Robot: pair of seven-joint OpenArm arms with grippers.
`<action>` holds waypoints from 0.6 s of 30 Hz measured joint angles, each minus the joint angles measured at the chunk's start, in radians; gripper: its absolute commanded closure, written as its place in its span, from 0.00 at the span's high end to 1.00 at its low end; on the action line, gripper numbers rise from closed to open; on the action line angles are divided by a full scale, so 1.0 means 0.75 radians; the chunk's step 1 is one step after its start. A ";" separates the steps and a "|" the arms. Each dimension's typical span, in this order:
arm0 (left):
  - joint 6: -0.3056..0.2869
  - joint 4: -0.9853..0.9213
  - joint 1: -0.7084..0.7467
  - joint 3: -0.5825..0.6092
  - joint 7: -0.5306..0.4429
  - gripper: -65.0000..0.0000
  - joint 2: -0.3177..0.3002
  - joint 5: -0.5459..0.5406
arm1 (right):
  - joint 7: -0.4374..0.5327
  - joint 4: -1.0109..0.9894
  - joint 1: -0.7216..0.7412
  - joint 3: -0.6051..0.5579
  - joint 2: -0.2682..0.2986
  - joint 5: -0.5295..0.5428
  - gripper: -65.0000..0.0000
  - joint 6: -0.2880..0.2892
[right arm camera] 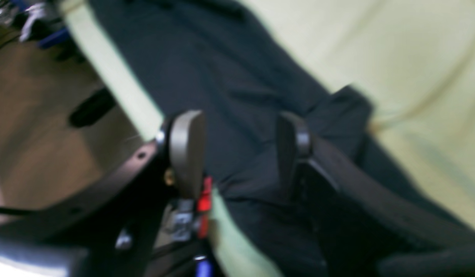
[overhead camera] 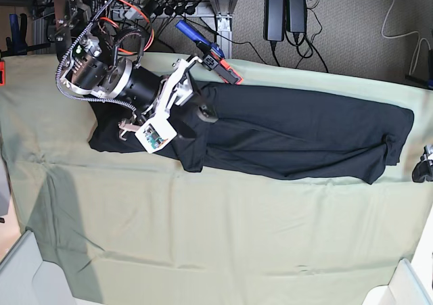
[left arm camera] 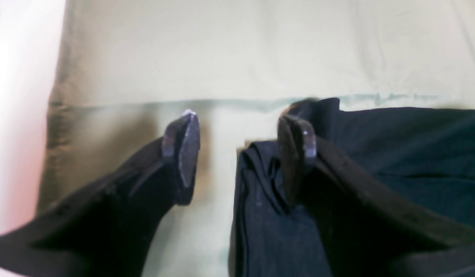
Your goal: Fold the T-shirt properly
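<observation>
A: Base view sharp, evenly lit from above, no glare. Soft shadow on the pale green cloth at lower left; T-shirt reads flat black, folds barely visible.

B: Left wrist view soft throughout. Washed-out pinkish-white glare down the left edge. Fingers out of focus, rims smeared; brownish shadow beside them on the cloth.

A: Right wrist view worst. Heavy blur everywhere, streaked as with motion. Fingers fuzzy, background at upper left unreadable. Bright spot at bottom left corner.

B: Dark fabric underexposed in both wrist views, texture mostly lost.
</observation>
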 measured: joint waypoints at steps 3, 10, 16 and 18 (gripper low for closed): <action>-0.030 0.000 0.022 0.000 0.042 0.55 0.000 -0.096 | 0.061 -0.012 0.004 0.000 0.001 -0.113 0.01 0.000; -0.049 0.000 0.144 0.003 0.106 0.56 0.008 -0.238 | 0.149 -0.128 0.004 0.000 0.000 -0.282 0.00 0.000; -0.048 0.000 0.151 0.003 0.101 0.56 0.066 -0.240 | 0.206 -0.248 0.004 0.000 0.001 -0.297 0.00 0.000; -0.048 0.000 0.152 0.019 0.093 0.56 0.079 -0.214 | 0.205 -0.254 0.004 0.000 0.001 -0.291 0.00 -0.001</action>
